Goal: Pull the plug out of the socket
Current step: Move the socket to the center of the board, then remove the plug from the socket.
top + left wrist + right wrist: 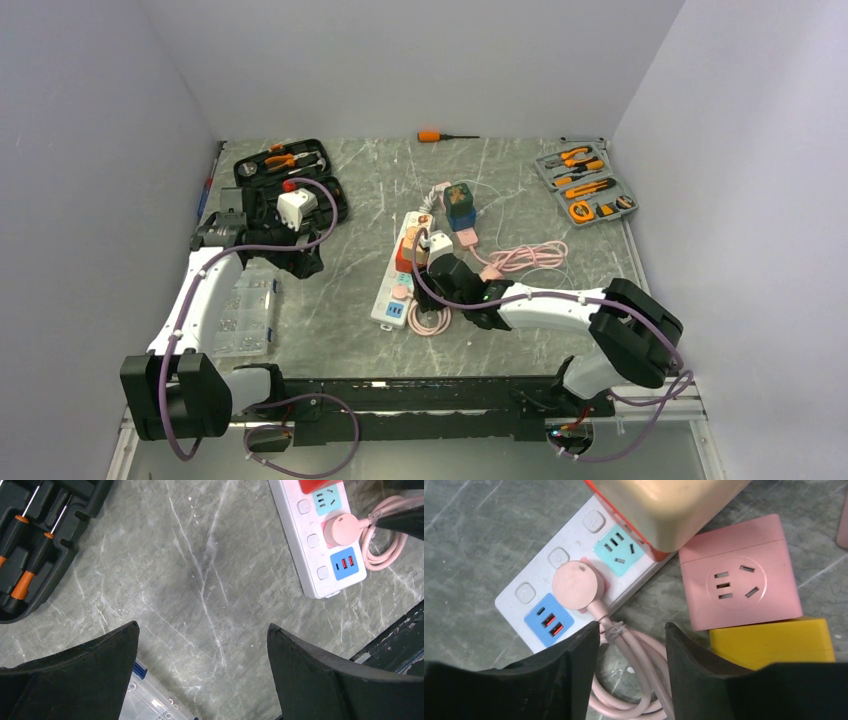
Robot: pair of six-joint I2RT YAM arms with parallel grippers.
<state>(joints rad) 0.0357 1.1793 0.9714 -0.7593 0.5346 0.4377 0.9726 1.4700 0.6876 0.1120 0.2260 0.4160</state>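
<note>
**Both arms over the marbled grey table [200, 580], with the pink plug [573, 584] seated in the white power strip [574, 537].**

At left, the left gripper [202, 630] hangs released, its fingers wide apart over bare table with nothing between them, between the black tool case [290, 175] and the strip. In the middle, the plug sits in the strip's socket between the blue USB panel [549, 622] at the near end and a turquoise socket [618, 550] on the far side. The right gripper [631, 630] is unclenched just near of the plug. Its fingers [574, 655] stand either side of the pink cable [634, 680] and are not closed on it. Right of the strip lie a pink cube socket [739, 580] and a yellow block [774, 640].
</note>
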